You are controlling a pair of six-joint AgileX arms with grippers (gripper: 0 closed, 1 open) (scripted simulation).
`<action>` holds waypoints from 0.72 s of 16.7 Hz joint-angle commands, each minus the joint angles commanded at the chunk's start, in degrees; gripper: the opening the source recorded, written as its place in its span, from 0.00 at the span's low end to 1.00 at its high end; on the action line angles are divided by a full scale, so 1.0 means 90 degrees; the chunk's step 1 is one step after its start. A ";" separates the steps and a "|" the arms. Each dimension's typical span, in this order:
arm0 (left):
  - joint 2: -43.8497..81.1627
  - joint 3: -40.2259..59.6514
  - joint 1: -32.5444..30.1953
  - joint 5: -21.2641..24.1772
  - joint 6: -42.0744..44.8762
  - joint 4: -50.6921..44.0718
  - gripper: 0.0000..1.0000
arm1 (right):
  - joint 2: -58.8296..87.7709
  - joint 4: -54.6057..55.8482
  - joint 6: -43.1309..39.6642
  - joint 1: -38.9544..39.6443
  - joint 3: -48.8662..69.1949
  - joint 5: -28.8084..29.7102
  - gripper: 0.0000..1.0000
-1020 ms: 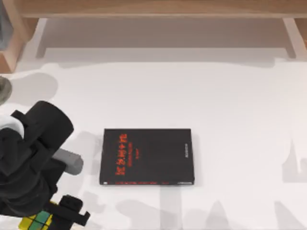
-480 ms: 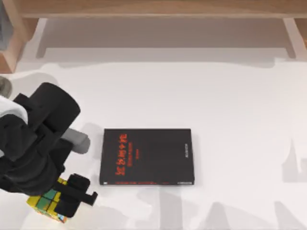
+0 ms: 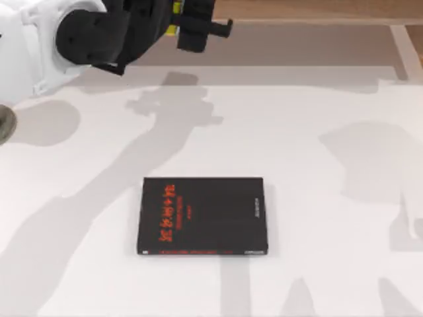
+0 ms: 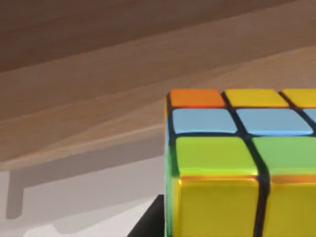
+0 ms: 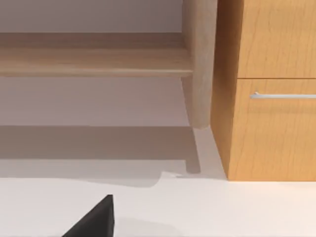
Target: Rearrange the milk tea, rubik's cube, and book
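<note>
My left gripper (image 3: pixel 187 17) is raised at the back left, over the wooden shelf (image 3: pixel 297 9), shut on the rubik's cube (image 3: pixel 174 9); a yellow sliver of the cube peeks out beside the black fingers. In the left wrist view the rubik's cube (image 4: pixel 237 163) looms close, with yellow, green, light-blue and orange squares, and the shelf board is behind it. The milk tea is out of view. A black edge of my right gripper (image 5: pixel 94 219) shows in the right wrist view, which faces the shelf.
A black book with red characters (image 3: pixel 203 216) lies flat mid-table. A grey round object (image 3: pixel 4 124) is cut off at the left edge. A wooden cabinet with a drawer handle (image 5: pixel 281 95) stands beside the shelf leg (image 5: pixel 198 64).
My left arm has lifted the rubik's cube from the table's front left corner and swung it up to the back, over the shelf. The black book has not moved.
</note>
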 joint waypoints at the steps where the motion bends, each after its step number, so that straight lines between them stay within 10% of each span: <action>1: 0.0254 0.0526 -0.0073 -0.0271 0.0080 0.0557 0.00 | 0.0000 0.0000 0.0000 0.0000 0.0000 0.0000 1.00; 12: 0.1695 0.2671 -0.0443 -0.1395 0.0646 0.2739 0.00 | 0.0000 0.0000 0.0000 0.0000 0.0000 0.0000 1.00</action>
